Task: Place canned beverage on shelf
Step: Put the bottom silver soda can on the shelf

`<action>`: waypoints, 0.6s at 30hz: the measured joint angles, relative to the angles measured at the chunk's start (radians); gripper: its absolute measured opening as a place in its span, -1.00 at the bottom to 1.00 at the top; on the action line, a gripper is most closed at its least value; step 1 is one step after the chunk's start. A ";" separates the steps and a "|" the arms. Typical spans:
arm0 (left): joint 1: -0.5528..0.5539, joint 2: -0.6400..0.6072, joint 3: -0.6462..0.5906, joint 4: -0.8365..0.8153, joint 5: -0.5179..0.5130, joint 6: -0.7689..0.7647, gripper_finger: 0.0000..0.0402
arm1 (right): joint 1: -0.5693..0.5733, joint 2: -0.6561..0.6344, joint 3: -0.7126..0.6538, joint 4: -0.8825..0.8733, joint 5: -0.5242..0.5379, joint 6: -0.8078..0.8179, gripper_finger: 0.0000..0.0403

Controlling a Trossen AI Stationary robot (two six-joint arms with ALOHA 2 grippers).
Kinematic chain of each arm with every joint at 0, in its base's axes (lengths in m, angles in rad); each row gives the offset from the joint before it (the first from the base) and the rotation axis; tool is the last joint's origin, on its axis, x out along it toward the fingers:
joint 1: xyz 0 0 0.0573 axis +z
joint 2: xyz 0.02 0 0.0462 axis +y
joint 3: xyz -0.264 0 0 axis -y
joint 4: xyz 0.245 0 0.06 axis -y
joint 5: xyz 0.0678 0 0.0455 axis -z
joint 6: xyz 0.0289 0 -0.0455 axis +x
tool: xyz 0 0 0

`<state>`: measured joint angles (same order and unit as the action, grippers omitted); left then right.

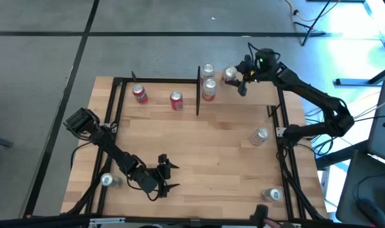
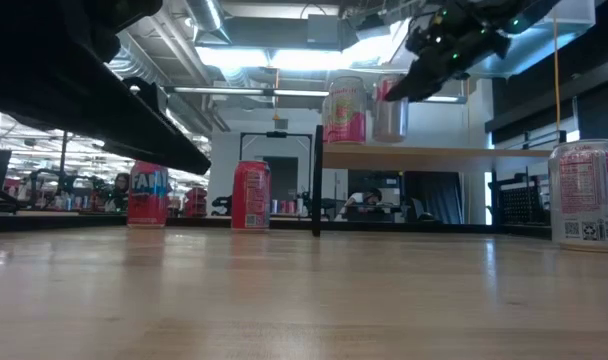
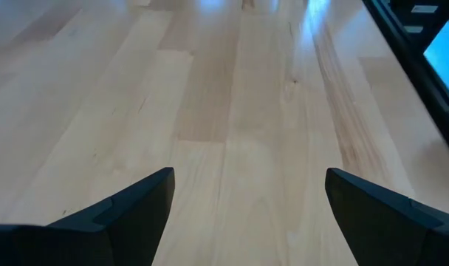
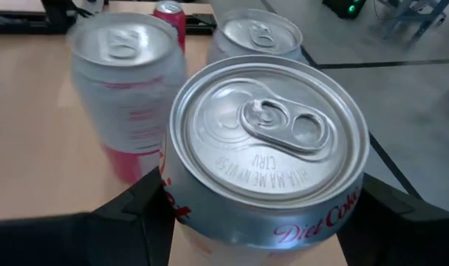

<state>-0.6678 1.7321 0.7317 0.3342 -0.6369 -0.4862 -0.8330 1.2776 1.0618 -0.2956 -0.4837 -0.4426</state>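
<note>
The shelf (image 1: 256, 95) is a raised light-wood board with black posts at the table's far right; it also shows in the low view (image 2: 434, 155). Two pink cans (image 1: 209, 88) (image 1: 208, 69) stand on it by their bases. My right gripper (image 1: 235, 77) is shut on a silver Diet Coke can (image 4: 269, 148) over the shelf, beside the pink cans (image 4: 128, 89). In the low view the silver can (image 2: 389, 108) is upright with its base at the board's level. My left gripper (image 1: 167, 174) is open and empty above the table near its front edge; it also shows in the left wrist view (image 3: 247, 188). My right gripper pinches the Diet Coke can by its side wall just below the top rim (image 4: 173, 199), one finger on each side. The fingers (image 4: 402, 214) come slanting down from the table's far right. The can is upright; whether its base rests on the shelf I cannot tell.
Two red cans (image 1: 140, 94) (image 1: 176, 100) stand at the far left of the table. Silver cans stand at the right (image 1: 260, 135), the near right (image 1: 273, 194) and the near left (image 1: 107, 180). A black post (image 1: 198, 92) marks the shelf's left end.
</note>
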 joint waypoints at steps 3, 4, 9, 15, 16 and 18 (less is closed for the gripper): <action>0.000 0.000 0.000 0.006 0.000 -0.001 0.72 | -0.010 0.044 0.009 0.043 -0.005 -0.016 0.28; 0.000 0.000 0.000 0.008 0.000 -0.001 0.72 | -0.016 0.057 0.017 0.047 -0.009 -0.019 0.28; 0.020 0.000 0.001 0.019 0.000 0.017 0.72 | -0.027 0.136 0.070 0.027 -0.006 -0.017 0.28; 0.035 0.000 0.001 0.019 0.027 0.018 0.72 | -0.026 0.204 0.120 -0.020 -0.016 0.011 0.28; 0.035 0.000 0.001 0.019 0.027 0.018 0.72 | -0.026 0.211 0.123 -0.014 -0.018 0.017 0.28; 0.031 0.000 0.001 0.019 0.028 0.017 0.72 | -0.026 0.219 0.125 -0.012 -0.031 0.019 0.28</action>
<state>-0.6368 1.7321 0.7322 0.3527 -0.6091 -0.4688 -0.8585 1.4971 1.1866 -0.3073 -0.5145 -0.4231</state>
